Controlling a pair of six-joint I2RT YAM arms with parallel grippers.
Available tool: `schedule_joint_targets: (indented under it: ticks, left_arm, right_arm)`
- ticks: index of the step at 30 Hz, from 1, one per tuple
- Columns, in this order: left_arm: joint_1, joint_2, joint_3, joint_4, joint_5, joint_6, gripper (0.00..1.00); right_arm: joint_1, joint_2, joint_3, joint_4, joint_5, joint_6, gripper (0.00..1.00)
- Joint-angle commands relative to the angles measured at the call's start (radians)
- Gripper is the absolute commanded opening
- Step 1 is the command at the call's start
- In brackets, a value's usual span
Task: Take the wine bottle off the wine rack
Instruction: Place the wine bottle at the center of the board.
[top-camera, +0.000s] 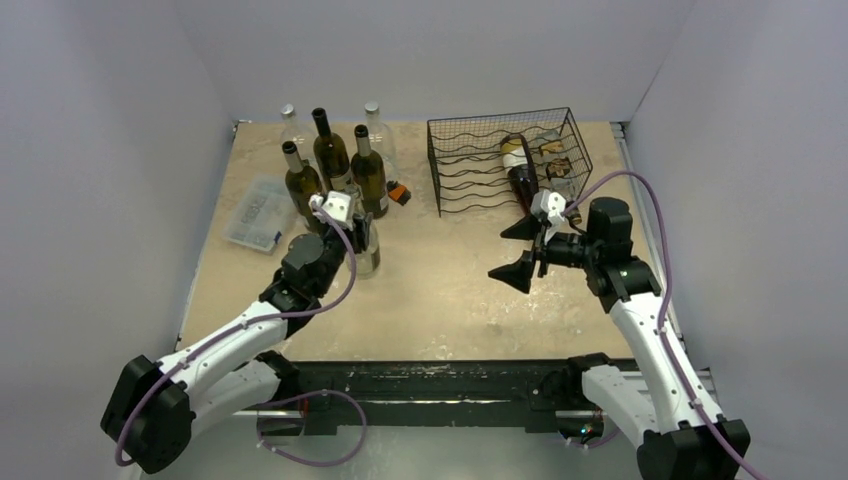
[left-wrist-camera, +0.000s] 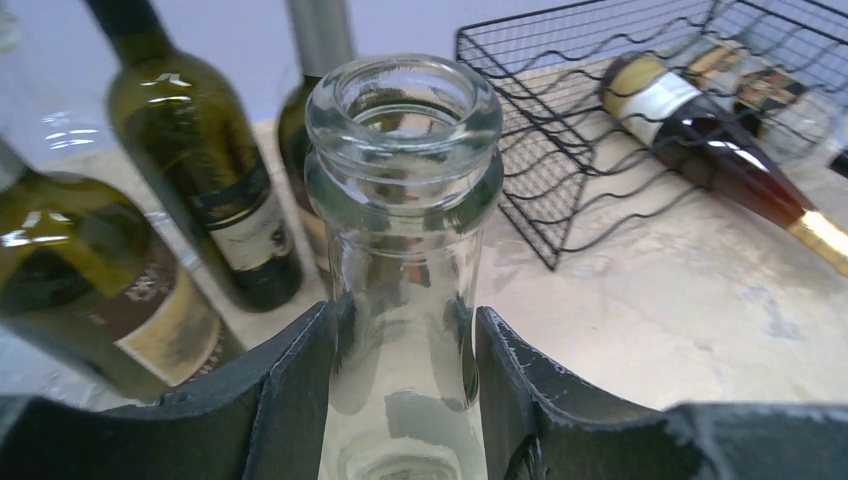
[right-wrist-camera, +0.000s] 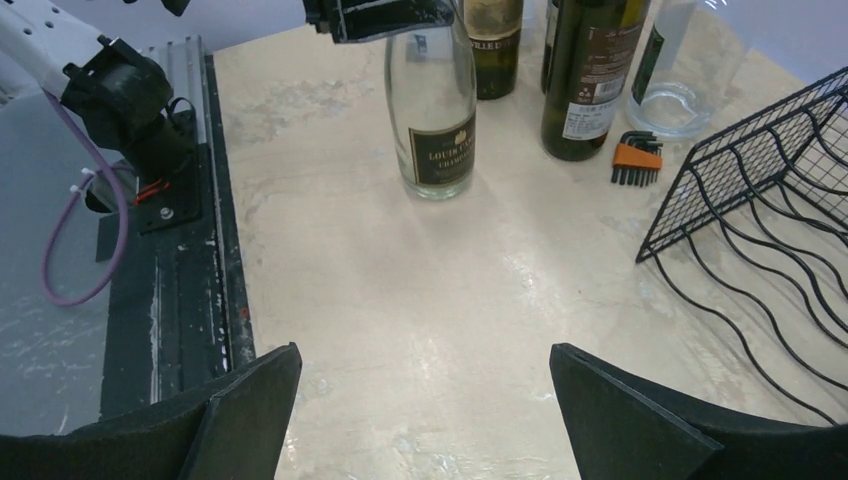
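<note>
- Wine rack (top-camera: 470, 165): black wire box with wavy shelves, at the far right of the table (top-camera: 440, 300). Its open front faces the near side, so a bottle can be drawn out neck first.
- Wine bottle (top-camera: 519, 172): dark glass with a pale label and a gold-capped neck. It lies on its side in the right half of the rack, with the neck poking out of the near opening. Nothing grips it. A second labelled bottle seems to lie just to its right, but the wire hides too much to be sure.
- Right gripper (top-camera: 518, 250): jaws spread wide and empty, hovering over bare table just near of the rack. It points left, away from the bottle neck. It is probably free for the next pick and would first have to turn toward the neck.
- Left gripper (left-wrist-camera: 405, 390): fingers clamped on the neck of a clear bottle (left-wrist-camera: 403, 200), just under the flared lip, which likely guards against slipping.
- Clear bottle, continued: upright at left centre, with its base apparently just off the table, just near of the other bottles. The grip at the neck keeps it vertical.
- Standing bottles (top-camera: 368, 175): several dark and clear ones grouped at the far left, well apart from the rack. This looks like the spot for unloaded bottles.
- Hex key set (right-wrist-camera: 635, 160): orange holder, lying between the bottles and the rack.
- Clear plastic box (top-camera: 258, 212): at the left edge.
</note>
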Motion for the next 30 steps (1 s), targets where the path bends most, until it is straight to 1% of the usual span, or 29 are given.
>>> schedule_joint_targets:
  ticks: [1,7,13,17,24,25,30]
  left_arm:
    - [0.101,-0.005,0.121,0.144,0.053,0.017,0.0]
    - [0.215,0.083,0.189,0.142,0.142,-0.031,0.0]
    - [0.292,0.16,0.233,0.165,0.194,-0.075,0.0]
    - [0.321,0.2,0.238,0.194,0.216,-0.095,0.0]
    - [0.34,0.246,0.241,0.208,0.238,-0.115,0.0]
    - [0.341,0.249,0.24,0.208,0.241,-0.117,0.02]
    - [0.342,0.251,0.227,0.21,0.231,-0.132,0.28]
  right_arm:
    - [-0.015,-0.031,-0.001,0.04,-0.021,-0.038,0.99]
    - [-0.018,-0.078,-0.026,0.04,0.014,-0.049,0.99]
    - [-0.019,-0.077,-0.025,0.033,0.027,-0.06,0.99]
    - [-0.019,-0.078,-0.023,0.029,0.035,-0.066,0.99]
    - [-0.019,-0.083,-0.021,0.022,0.043,-0.075,0.99]
    - [-0.02,-0.082,-0.021,0.02,0.043,-0.078,0.99]
    - [-0.02,-0.083,-0.019,0.015,0.043,-0.085,0.99]
